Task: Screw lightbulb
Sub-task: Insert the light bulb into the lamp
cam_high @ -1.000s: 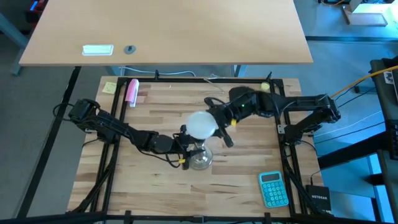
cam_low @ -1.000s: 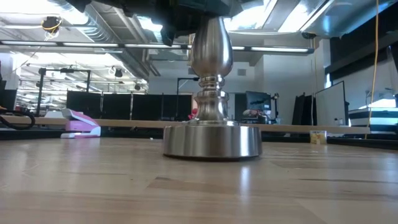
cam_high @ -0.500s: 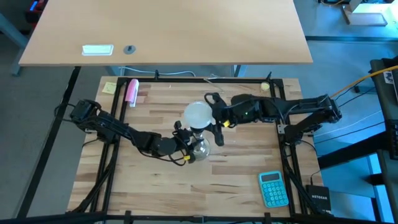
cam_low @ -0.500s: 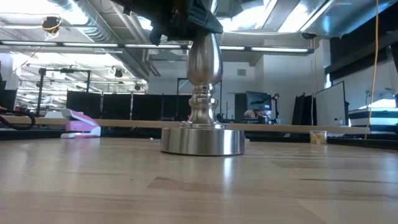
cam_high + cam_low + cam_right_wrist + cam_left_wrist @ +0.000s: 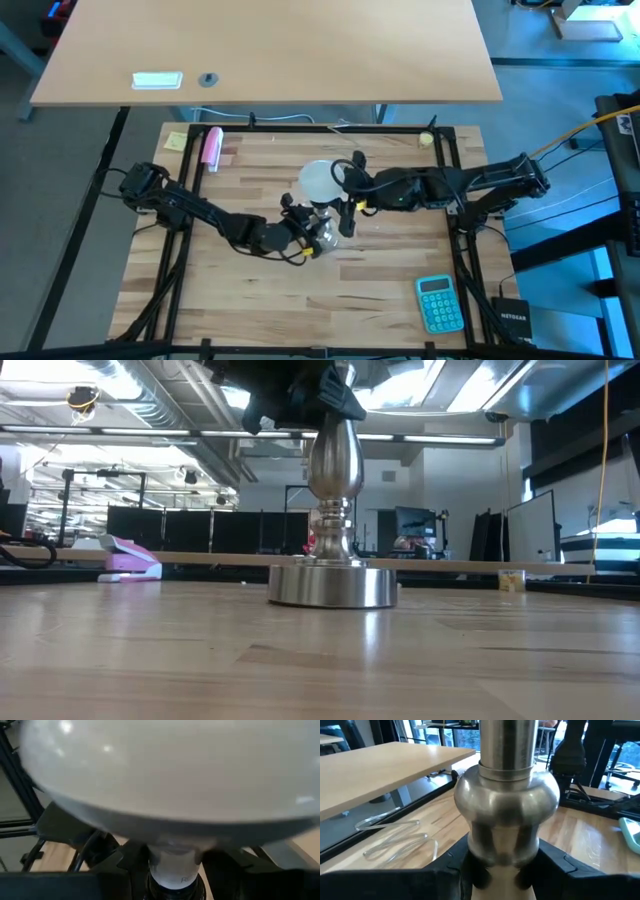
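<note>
The white lightbulb (image 5: 320, 180) stands globe up on top of the silver lamp stand (image 5: 333, 510), near the table's middle. The stand rests upright on its round base (image 5: 333, 586). My left gripper (image 5: 303, 232) reaches in from the table's left and is shut on the stand's stem (image 5: 505, 810). My right gripper (image 5: 346, 196) reaches in from the right, higher up, and is shut on the bulb below its globe (image 5: 165, 770). In the low view the bulb is out of view above the dark grippers. My left gripper pinches the stand's stem just below its upper bulge (image 5: 502, 857) between its two fingers, coming in about level from the table's left. The stand stays upright with its base on the table. My right gripper pinches the bulb's narrow neck (image 5: 175, 865) between its two fingers, right under the globe. It comes in nearly level from the table's right. The bulb stands upright, its lower end in the top of the stand.
A blue calculator (image 5: 440, 303) lies at the near right. A pink object (image 5: 212, 147) and a yellow note (image 5: 177, 141) lie at the far left. A clear looped cable (image 5: 395, 837) lies on the table. Black frame rails (image 5: 455, 200) run along the table's sides.
The stand with the bulb on it has slid a little toward the table's far edge, still upright. My right gripper has swung around the bulb, its wrist turning, and stays shut on the neck. My left gripper has turned while keeping hold of the stem.
</note>
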Motion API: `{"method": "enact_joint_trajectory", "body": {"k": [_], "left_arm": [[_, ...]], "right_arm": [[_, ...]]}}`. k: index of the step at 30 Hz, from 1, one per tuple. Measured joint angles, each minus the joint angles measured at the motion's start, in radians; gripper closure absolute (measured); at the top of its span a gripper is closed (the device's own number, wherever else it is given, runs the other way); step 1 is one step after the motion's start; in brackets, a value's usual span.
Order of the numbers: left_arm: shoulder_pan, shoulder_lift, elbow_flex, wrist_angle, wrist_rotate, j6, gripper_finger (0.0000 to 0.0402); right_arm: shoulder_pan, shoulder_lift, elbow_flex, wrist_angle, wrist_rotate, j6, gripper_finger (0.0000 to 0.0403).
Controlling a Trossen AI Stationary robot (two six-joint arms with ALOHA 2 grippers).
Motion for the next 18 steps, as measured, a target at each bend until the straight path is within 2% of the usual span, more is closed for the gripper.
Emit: {"method": "enact_joint_trajectory", "body": {"k": [3,4,9,12,14,18], "left_arm": [[0.000,0.000,0.002,-0.016,0.002,-0.023,0.0270],[0.000,0.000,0.002,-0.017,0.004,-0.025,0.0257],[-0.006,-0.041,0.007,-0.005,0.040,0.005,0.0143],[-0.021,-0.074,0.005,-0.021,0.054,0.016,0.0101],[-0.029,-0.101,0.005,-0.045,0.073,0.035,0.0087],[-0.001,-0.119,0.003,-0.132,0.188,0.094,0.0081]], "right_arm": [[0.000,0.000,0.000,-0.001,-0.010,-0.002,0.0246],[0.000,0.000,0.000,-0.003,-0.016,-0.002,0.0246],[0.000,0.000,0.001,-0.005,-0.018,-0.004,0.0246],[0.000,0.000,0.000,-0.005,-0.029,-0.008,0.0246],[0.000,0.000,0.001,-0.004,-0.038,-0.015,0.0246],[0.000,0.000,0.000,-0.002,-0.074,-0.052,0.0246]]}}
